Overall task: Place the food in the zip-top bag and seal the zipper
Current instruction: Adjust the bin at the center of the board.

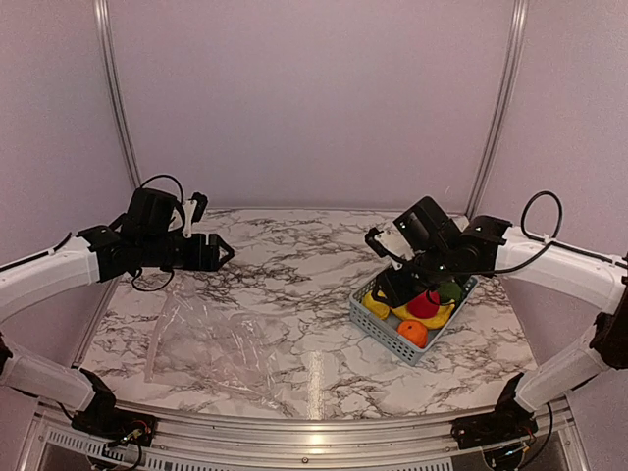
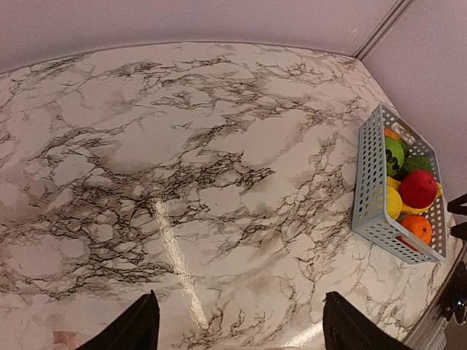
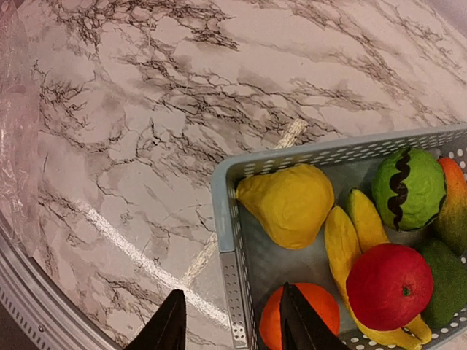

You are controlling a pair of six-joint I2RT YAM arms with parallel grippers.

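Marble tabletop (image 1: pixel 294 255): zip-top bag (image 1: pixel 211 343) lower left. Left gripper (image 2: pixel 241 294) wide open, empty. Right gripper (image 3: pixel 232 289) half-open, above basket (image 3: pixel 226 219), holding nothing.

Cropped edges, covered fruit

In the right wrist view the zip-top bag (image 3: pixel 14 124) ran off the left edge, the basket (image 3: pixel 292 157) off the right and bottom, and a finger of the right gripper (image 3: pixel 232 290) covered part of the orange (image 3: pixel 321 302). From above, the zipper was too faint to pick out, and the right arm (image 1: pixel 559 265) hid part of the basket's far side.
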